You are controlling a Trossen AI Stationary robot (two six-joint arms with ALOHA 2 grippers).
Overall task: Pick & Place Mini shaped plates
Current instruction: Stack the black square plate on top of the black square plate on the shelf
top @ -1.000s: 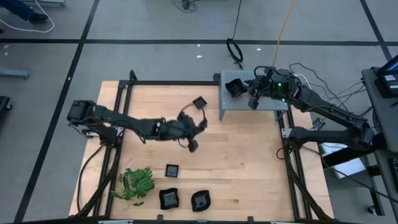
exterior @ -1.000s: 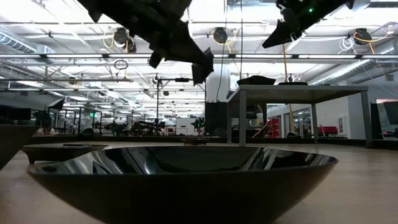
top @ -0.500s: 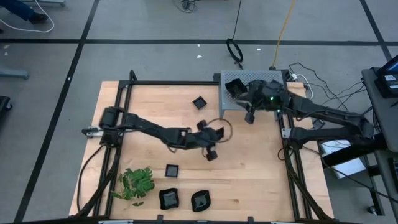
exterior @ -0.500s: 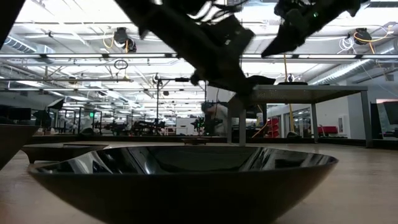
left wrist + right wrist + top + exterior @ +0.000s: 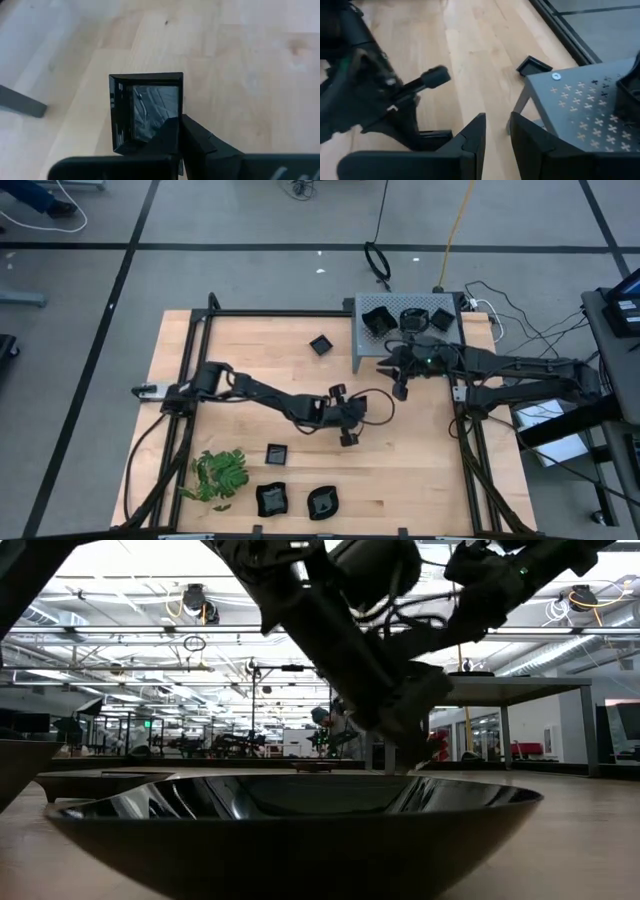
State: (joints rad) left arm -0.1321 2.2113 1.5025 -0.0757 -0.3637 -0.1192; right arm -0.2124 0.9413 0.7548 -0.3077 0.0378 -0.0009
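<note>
While the left end effector (image 5: pixel 348 436) clamps a small square plate (image 5: pixel 146 111) above the surface (image 5: pixel 420 450), the right end effector (image 5: pixel 400 390) hangs apart, empty.

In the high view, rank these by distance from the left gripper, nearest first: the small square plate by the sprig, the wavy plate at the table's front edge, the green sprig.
From the left gripper:
1. Small square plate, front-left.
2. Wavy plate, front edge.
3. Green sprig, far front-left.

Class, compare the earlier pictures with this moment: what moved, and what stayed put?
The left gripper, shut on a small square glossy black plate, swung toward mid-table. The right gripper drew back off the grey perforated metal box. The green leafy sprig and nearby plates stayed.
</note>
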